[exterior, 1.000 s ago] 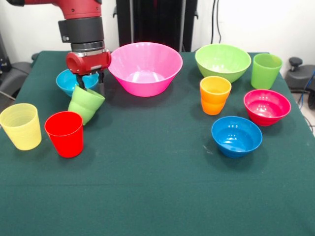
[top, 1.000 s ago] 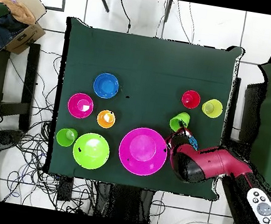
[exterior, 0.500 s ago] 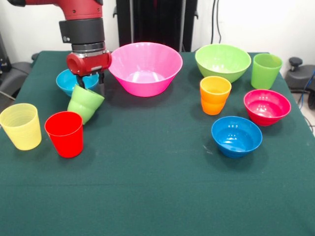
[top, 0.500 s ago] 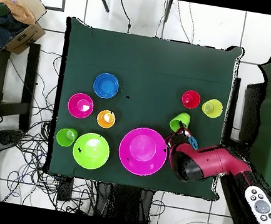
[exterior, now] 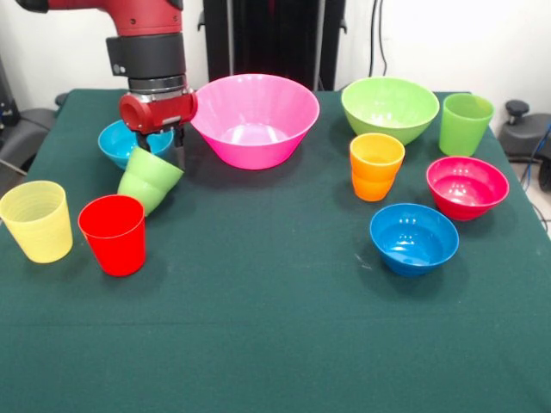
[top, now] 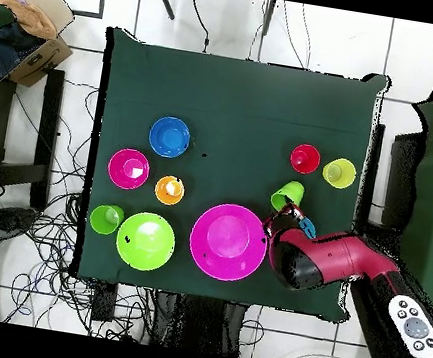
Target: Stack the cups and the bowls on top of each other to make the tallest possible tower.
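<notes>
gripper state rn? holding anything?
Gripper: fingers apart at the small green cup, which is tilted beside the red cup.

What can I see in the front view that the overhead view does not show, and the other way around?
Only the front view clearly shows the light blue bowl behind the small green cup. Only the overhead view shows the cardboard box beside the table. Both show the pink bowl, red cup and yellow cup.
</notes>
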{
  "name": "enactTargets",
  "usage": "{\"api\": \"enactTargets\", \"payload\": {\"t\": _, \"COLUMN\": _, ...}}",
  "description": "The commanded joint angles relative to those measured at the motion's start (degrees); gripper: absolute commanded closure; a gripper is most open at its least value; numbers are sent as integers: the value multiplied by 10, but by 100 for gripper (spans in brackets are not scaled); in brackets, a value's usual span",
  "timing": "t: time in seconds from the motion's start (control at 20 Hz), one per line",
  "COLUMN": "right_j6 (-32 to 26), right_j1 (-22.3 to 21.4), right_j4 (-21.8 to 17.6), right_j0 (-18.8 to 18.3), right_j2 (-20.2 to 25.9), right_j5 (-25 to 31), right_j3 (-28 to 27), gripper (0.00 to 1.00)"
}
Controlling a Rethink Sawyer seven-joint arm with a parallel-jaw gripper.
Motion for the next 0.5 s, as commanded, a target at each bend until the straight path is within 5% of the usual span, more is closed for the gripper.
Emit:
{"api": "enactTargets", "payload": {"t": 0.05, "right_j6": 35, "right_j1": 4, "right_j4": 18, "right_j0": 31, "right_j2": -21, "right_j5": 29, "right_j3": -40, "gripper": 0}}
{"api": "enactTargets", "payload": {"t": 0.45, "right_j6": 48, "right_j1": 16, "right_j4": 49, "right_j0": 45, "right_j2": -44, "right_j5": 51, "right_j3": -51, "gripper": 0}}
{"api": "enactTargets", "payload": {"t": 0.5, "right_j6": 35, "right_j1": 17, "right_j4": 55, "right_j0": 43, "right_j2": -44, "right_j5": 51, "right_j3": -51, "gripper": 100}}
